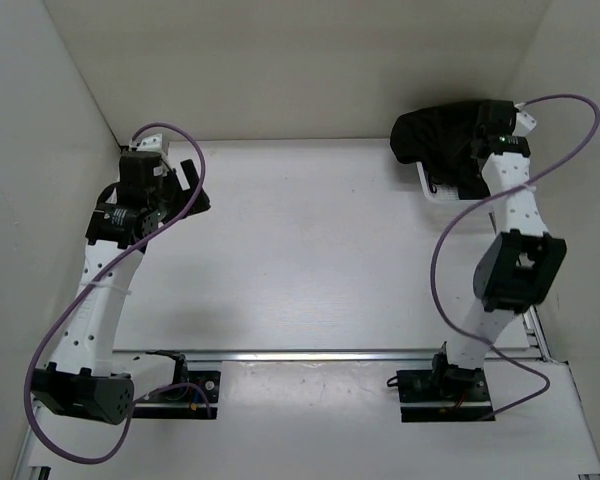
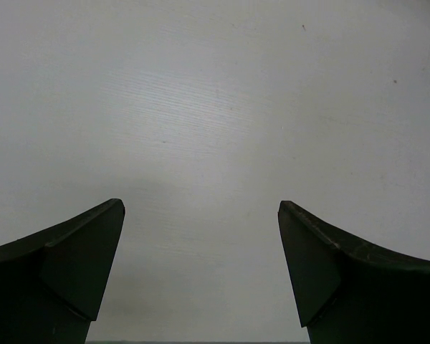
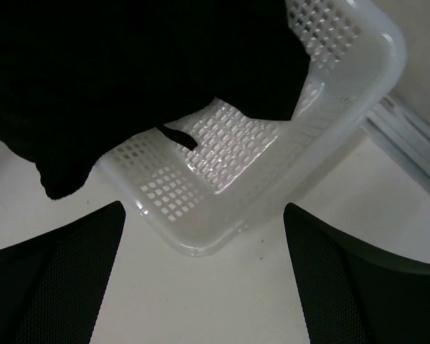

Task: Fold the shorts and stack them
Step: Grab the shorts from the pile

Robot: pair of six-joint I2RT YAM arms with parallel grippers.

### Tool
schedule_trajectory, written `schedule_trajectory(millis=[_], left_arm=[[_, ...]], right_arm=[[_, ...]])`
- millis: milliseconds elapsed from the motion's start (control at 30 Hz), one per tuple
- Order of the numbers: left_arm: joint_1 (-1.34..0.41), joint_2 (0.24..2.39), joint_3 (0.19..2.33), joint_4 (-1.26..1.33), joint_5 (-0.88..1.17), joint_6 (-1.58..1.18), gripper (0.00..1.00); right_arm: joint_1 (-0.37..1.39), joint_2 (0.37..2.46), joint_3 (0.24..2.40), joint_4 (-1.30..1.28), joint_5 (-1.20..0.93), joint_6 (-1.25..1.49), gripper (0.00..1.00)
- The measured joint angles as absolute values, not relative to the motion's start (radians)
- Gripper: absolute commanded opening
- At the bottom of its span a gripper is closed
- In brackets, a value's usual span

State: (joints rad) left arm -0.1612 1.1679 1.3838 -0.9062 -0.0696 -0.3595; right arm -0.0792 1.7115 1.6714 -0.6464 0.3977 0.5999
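L gripper (image 1: pixel 192 188) hangs over the far-left part of the table (image 1: pixel 310 250), close to the left wall. On my L wrist cam its jaws stand wide apart, and only white tabletop shows btwn the two dark fingers (image 2: pixel 72 265). The tips are well clear of the surface. The purple cable (image 1: pixel 55 340) loops down along that arm.

Mid table is plain white board in the top view.

Far right: the shorts (image 1: pixel 430 135) lie as a bunched black heap, unfolded, in the far-right corner near the back wall. They sit on and in the white mesh basket (image 3: pixel 344 93). On the R wrist cam the cloth covers the basket's left and far parts and spills over its left rim toward the table. A drawstring (image 3: pixel 179 136) end pokes out from under the cloth, over the mesh floor.

R gripper (image 3: pixel 203 208) is above the basket's near corner, jaws spread apart, holding no cloth. In the top view it's black on black vs the heap, so I can't separate it there.
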Motion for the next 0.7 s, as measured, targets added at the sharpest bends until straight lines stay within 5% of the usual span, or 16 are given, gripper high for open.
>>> schedule_trajectory(millis=[333, 433, 500, 600, 633, 700], left_arm=[[-0.159, 1.246, 1.401, -0.88, -0.086, -0.376, 1.0], [-0.158, 1.287, 1.401, -0.876, -0.076, -0.385, 1.0], [-0.158, 1.309, 1.402, -0.871, -0.07, -0.387, 1.0], [-0.158, 1.341, 1.406, -0.865, -0.067, -0.391, 1.0], [-0.158, 1.348, 1.407, -0.863, -0.068, -0.391, 1.0], [-0.158, 1.354, 1.407, -0.86, -0.068, -0.39, 1.0]], right_arm=[[-0.133, 2.297, 2.211, -0.662, 0.249, 0.596, 0.95], [-0.147, 2.41, 2.3, -0.645, 0.201, 0.596, 0.86], [-0.158, 2.46, 2.324, -0.624, 0.166, 0.604, 0.74], [-0.17, 2.506, 2.329, -0.577, 0.13, 0.62, 0.39], [-0.172, 2.513, 2.328, -0.564, 0.128, 0.624, 0.15], [-0.176, 2.515, 2.326, -0.542, 0.128, 0.631, 0.0]])
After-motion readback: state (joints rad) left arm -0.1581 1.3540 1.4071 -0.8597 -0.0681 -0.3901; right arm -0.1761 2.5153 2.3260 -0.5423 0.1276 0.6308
